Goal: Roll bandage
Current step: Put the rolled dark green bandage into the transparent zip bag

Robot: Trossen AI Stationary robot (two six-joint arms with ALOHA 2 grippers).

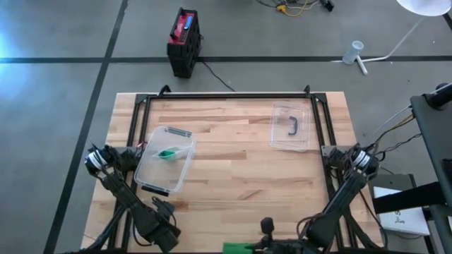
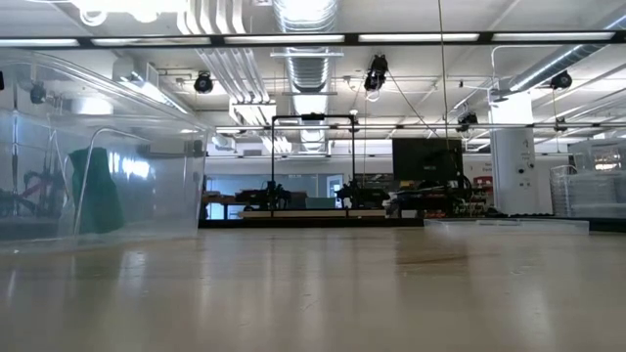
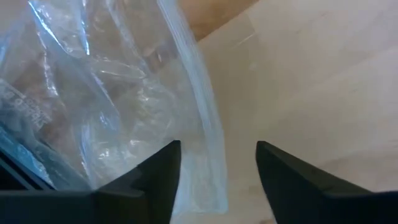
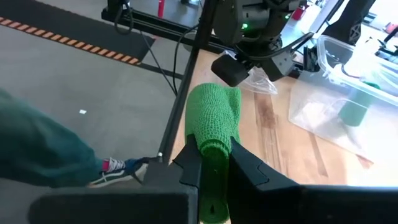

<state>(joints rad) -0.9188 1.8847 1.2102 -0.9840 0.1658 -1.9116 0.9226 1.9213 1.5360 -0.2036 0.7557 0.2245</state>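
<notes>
Right wrist view alone shows right fingers (image 4: 214, 163) clamping green bandage (image 4: 214, 121), left fingers (image 3: 217, 165) parted.

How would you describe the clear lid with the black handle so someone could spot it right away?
Start at the wooden table seen from above and go to its far right part, away from both arms. The flat clear lid lies there by itself. Its dark curved handle distinguishes it from the deeper clear bin on the left, which holds a green roll.

Left pincer (image 3: 217, 165) agape, right pincer (image 4: 214, 163) clamped
</notes>
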